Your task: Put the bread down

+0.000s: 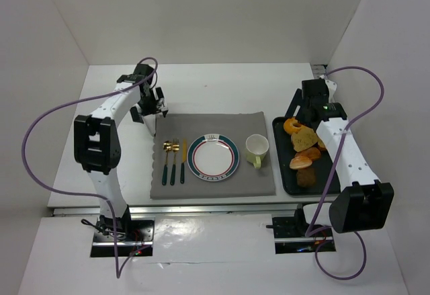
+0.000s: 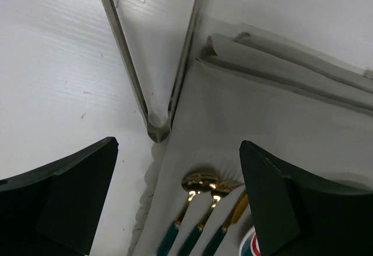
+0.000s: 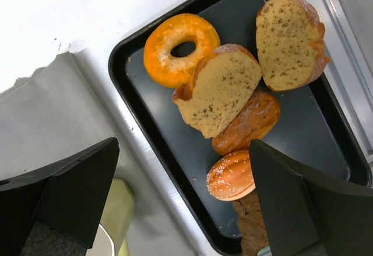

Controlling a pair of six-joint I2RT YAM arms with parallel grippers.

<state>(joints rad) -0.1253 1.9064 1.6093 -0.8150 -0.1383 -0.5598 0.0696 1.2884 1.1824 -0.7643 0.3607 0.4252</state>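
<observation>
A golden-tan toast slice with a browner crust lies in the black tray, leaning on a glossy roll; it also shows in the top view. A second similar slice lies beside it. A dark chocolate-brown chunk sits at the tray's near end, also seen from above. My right gripper is open and empty, hovering over the tray's far end. My left gripper is open and empty over the mat's far left corner.
An orange glazed doughnut and two glossy orange rolls share the tray. A grey mat holds a plate, a pale green cup and gold-and-green cutlery. White walls enclose the table.
</observation>
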